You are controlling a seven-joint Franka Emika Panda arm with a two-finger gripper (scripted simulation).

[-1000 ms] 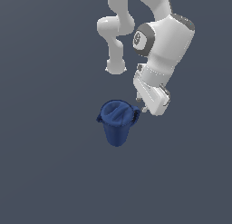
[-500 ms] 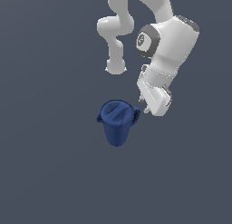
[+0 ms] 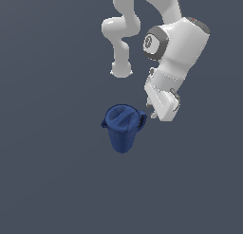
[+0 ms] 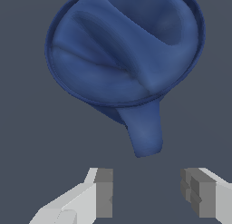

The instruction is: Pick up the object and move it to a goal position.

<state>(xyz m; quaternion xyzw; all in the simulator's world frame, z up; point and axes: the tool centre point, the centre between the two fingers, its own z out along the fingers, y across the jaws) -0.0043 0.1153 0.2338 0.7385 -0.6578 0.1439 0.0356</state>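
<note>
The dark blue pitcher stands upright on the flat grey ground, with a swirled ridged top and a handle on one side and a spout on the other. In the wrist view the pitcher [image 4: 124, 51] fills the upper middle of the picture and its handle [image 4: 145, 130] points toward my fingers. My gripper [image 3: 153, 110] is on the exterior view's right of the pitcher, just beside its handle and apart from it. The gripper [image 4: 147, 193] is open and empty, with a wide gap between the grey pads [image 4: 104, 191].
The white arm [image 3: 175, 53] reaches down from above at the exterior view's right, with its base link [image 3: 121, 31] behind the pitcher. Plain grey ground lies all around.
The wrist and gripper have shifted a little to the exterior view's right. The pitcher has not moved.
</note>
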